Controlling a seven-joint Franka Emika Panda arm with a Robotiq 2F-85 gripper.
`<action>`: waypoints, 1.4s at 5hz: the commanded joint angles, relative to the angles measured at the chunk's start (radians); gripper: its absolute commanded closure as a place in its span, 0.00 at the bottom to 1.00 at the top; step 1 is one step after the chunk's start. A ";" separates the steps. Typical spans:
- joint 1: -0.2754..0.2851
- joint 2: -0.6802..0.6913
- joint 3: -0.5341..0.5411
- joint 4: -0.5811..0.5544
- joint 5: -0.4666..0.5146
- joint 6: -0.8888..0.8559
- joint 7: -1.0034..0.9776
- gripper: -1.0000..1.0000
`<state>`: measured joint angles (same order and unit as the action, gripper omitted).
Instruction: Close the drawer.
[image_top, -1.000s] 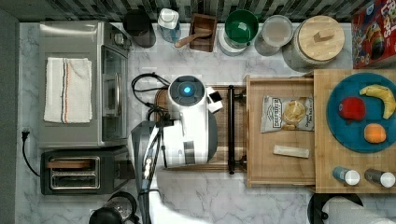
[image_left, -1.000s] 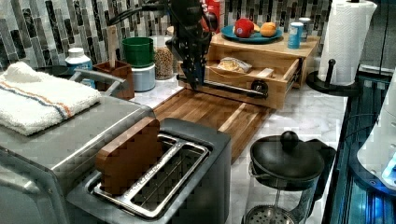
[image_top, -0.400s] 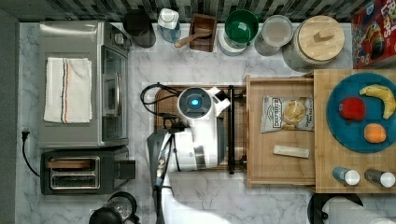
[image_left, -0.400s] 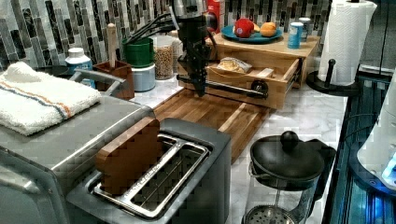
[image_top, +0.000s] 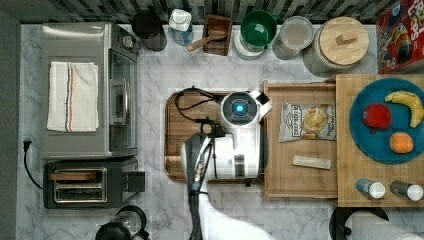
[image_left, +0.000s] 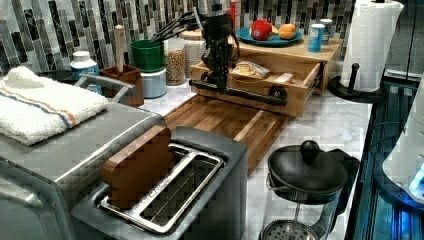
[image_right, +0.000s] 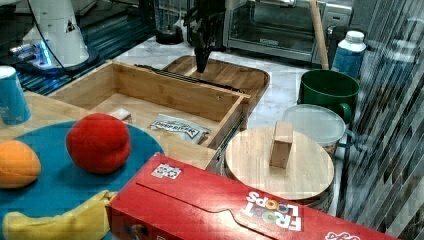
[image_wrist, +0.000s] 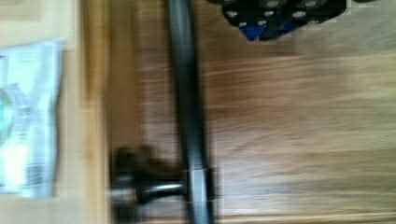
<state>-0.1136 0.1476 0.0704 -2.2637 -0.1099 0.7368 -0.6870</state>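
Currently the drawer (image_top: 300, 180) is standing pulled well out, so closing is remaining. The gripper (image_left: 220, 85) is at the handle (image_left: 240, 93); whether it is grasping, I cannot tell.

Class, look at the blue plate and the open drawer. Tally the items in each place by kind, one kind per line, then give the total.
On the blue plate:
Red apple: 1
Banana: 1
Orange: 1
In the drawer:
Snack bag: 1
Small pale bar: 1
Total: 5
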 joint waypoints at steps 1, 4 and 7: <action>-0.035 0.086 -0.016 0.041 -0.039 0.151 -0.092 1.00; -0.115 0.039 -0.082 0.131 -0.084 -0.022 -0.329 1.00; -0.207 0.112 -0.176 0.233 -0.044 0.039 -0.524 1.00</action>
<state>-0.2250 0.2507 -0.0086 -2.1777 -0.1333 0.7266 -1.1455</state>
